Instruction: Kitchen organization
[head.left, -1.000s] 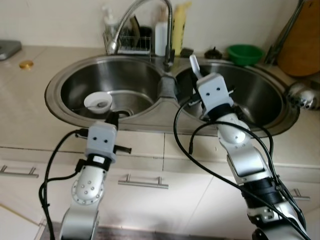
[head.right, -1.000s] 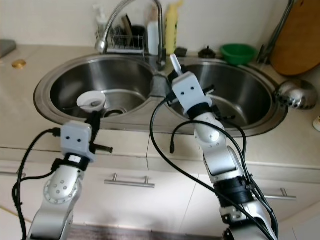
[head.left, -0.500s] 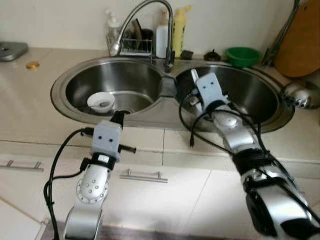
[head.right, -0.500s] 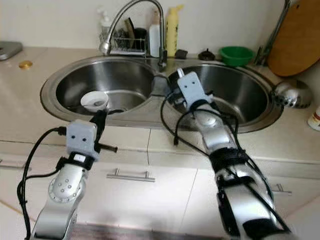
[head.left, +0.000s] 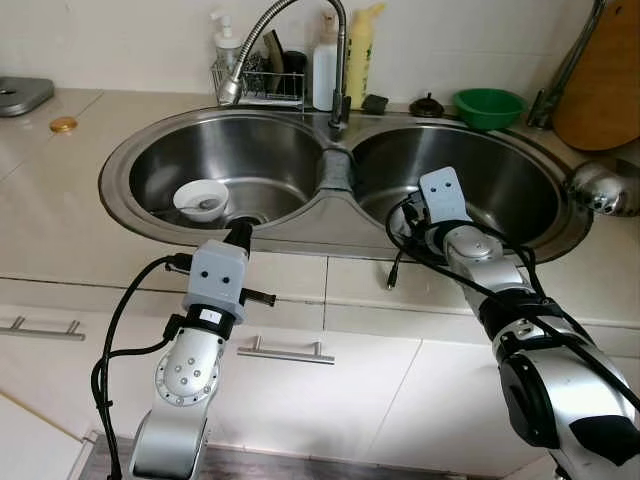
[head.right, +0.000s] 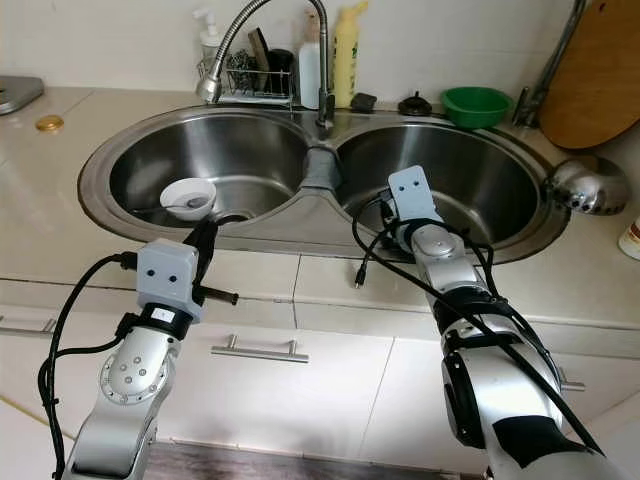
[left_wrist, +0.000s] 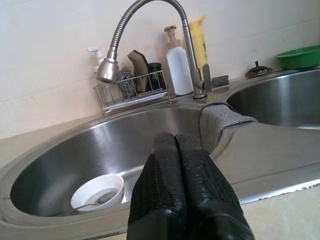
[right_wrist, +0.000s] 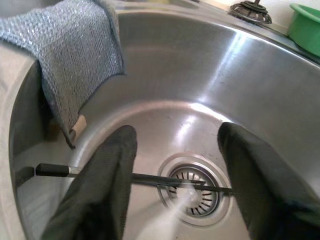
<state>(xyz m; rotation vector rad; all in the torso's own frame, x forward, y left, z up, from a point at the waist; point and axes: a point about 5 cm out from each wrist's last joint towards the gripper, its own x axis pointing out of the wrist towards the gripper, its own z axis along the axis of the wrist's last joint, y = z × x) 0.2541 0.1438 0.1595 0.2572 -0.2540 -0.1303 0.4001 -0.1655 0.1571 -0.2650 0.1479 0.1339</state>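
Double stainless sink set in a beige counter. In the left basin, a small white bowl with a spoon inside, beside the drain. Grey dishcloth draped over the divider between the basins. In the right basin, a thin dark-handled utensil lying flat across the drain. Right gripper lowered into that basin, fingers spread wide above the utensil, not touching it. Left gripper at the front rim of the left basin, fingers pressed together, empty. Behind the curved faucet: wire caddy, white bottle, yellow bottle; no label legible. Green bowl on the back ledge.
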